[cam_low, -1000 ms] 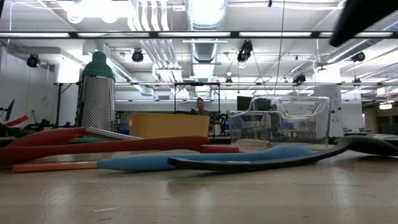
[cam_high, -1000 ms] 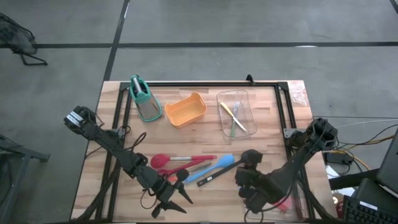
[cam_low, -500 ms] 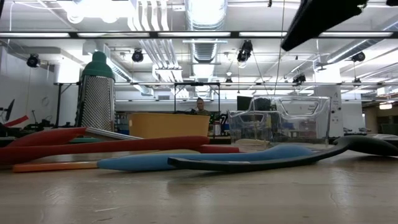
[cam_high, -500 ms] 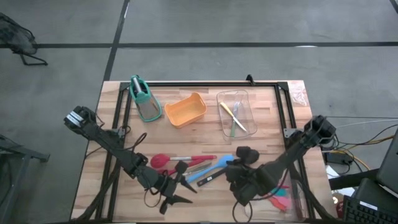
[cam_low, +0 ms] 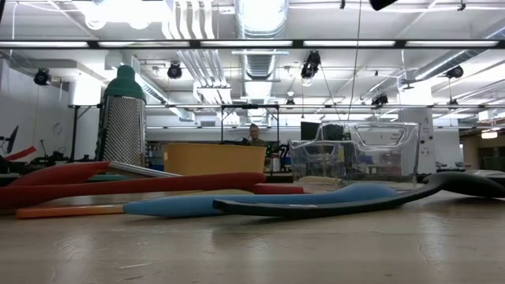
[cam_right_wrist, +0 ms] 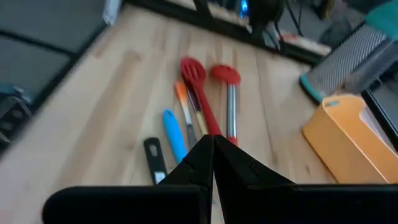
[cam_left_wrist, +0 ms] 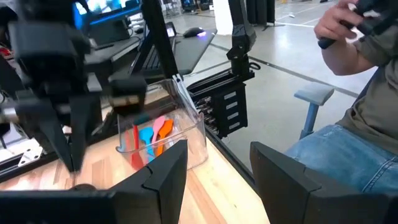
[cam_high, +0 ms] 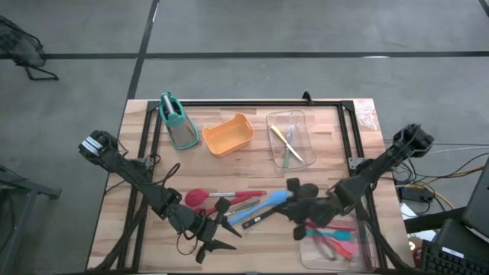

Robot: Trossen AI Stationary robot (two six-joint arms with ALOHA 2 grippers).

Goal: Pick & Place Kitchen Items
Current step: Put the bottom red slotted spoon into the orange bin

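A: What is seen on the wooden table [cam_high: 252, 164]?
B: Red, blue and black utensils [cam_high: 237, 205] are laid at its middle; more are held in a clear tray [cam_high: 336, 241].
A: And the grippers?
B: The left gripper [cam_high: 216, 233] is spread, empty, beside the utensils; the right gripper [cam_right_wrist: 211, 158] is pressed together, empty, above them.

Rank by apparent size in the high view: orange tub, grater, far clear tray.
1. Far clear tray, largest.
2-3. Orange tub and grater look alike; unsure.
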